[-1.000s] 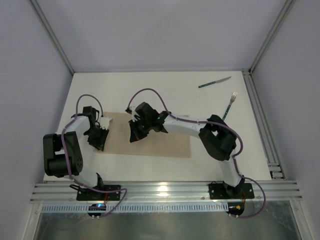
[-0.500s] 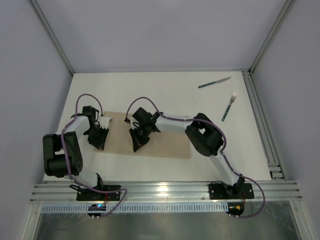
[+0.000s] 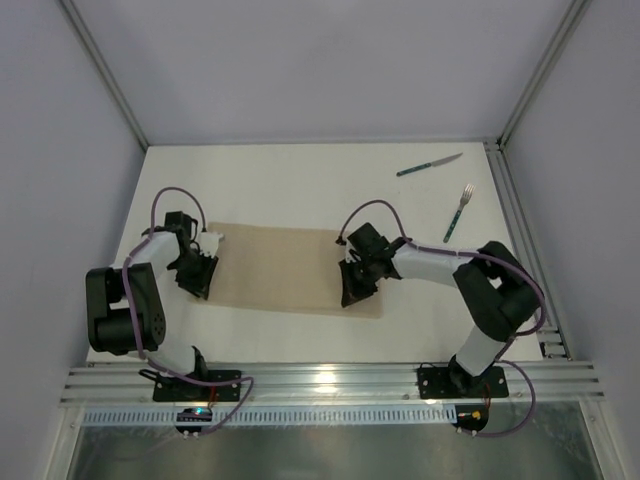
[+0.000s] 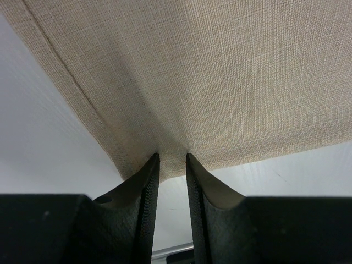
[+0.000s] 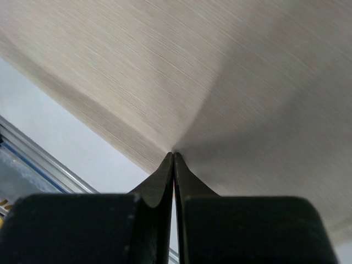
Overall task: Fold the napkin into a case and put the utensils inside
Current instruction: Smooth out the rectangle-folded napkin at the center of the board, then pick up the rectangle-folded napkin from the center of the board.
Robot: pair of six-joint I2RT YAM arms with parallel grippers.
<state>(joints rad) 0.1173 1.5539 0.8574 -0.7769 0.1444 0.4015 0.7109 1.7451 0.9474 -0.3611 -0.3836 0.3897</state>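
Observation:
The beige napkin [image 3: 280,265] lies flat on the white table, a long rectangle across the near middle. My left gripper [image 3: 199,288] stands on its left end, jaws a little apart. In the left wrist view the gripper [image 4: 172,157] touches the napkin [image 4: 220,82] near its corner, with bare table showing between the fingers. My right gripper [image 3: 351,296] is shut, tips pressed on the cloth near the right end. In the right wrist view the gripper [image 5: 174,154] rests on blurred napkin [image 5: 231,71]. The knife [image 3: 428,165] and fork [image 3: 458,213] lie at the far right, away from both grippers.
Aluminium rails [image 3: 330,380] run along the near edge by the arm bases, and another rail [image 3: 525,240] lines the table's right side. Grey walls enclose the table on three sides.
My right gripper, shut, has slid rightward over the napkin from its left-middle to near its right end. The left gripper and the cutlery have stayed put.

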